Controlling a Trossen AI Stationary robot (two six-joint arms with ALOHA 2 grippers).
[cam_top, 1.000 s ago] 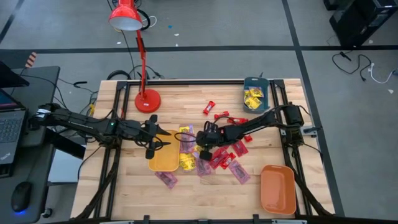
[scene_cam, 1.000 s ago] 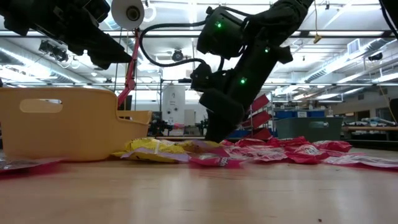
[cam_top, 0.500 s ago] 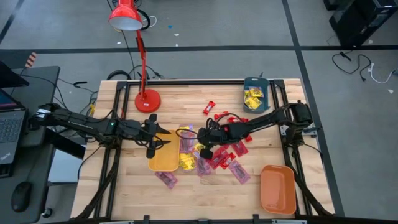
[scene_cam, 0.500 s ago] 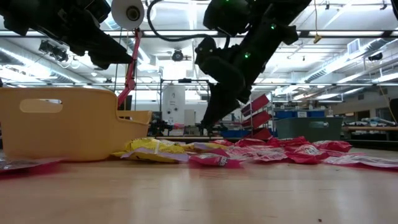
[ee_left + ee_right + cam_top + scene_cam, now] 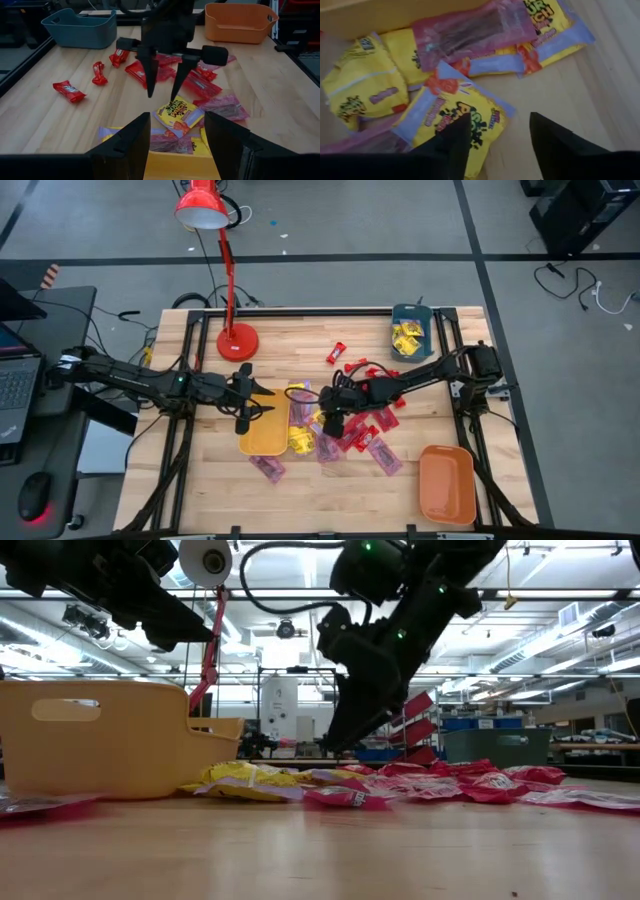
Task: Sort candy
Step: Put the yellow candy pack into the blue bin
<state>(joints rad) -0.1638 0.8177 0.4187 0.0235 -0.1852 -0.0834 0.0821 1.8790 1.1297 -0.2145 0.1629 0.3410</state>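
The candy lies in a loose pile (image 5: 350, 432) of yellow, red and pinkish-purple packets at the table's middle, beside a yellow tray (image 5: 262, 435). My right gripper (image 5: 326, 418) hangs open just above the pile's left end, fingers pointing steeply down, nothing between them. Below it a yellow packet (image 5: 451, 118) lies flat on the wood; the left wrist view shows the same packet (image 5: 178, 111). My left gripper (image 5: 246, 402) waits open above the yellow tray's far edge, holding nothing. A few red candies (image 5: 338, 352) lie apart, farther back.
A teal tray (image 5: 410, 338) with yellow packets stands at the far right. An orange tray (image 5: 446, 484) sits at the near right corner. A red desk lamp (image 5: 237, 338) stands at the far left. Bare wood shows along the near edge.
My right gripper has risen off the candy pile, where its shut fingertips were down among the packets, and has then opened. No candy came up with it. The pile and the left arm have stayed as they were.
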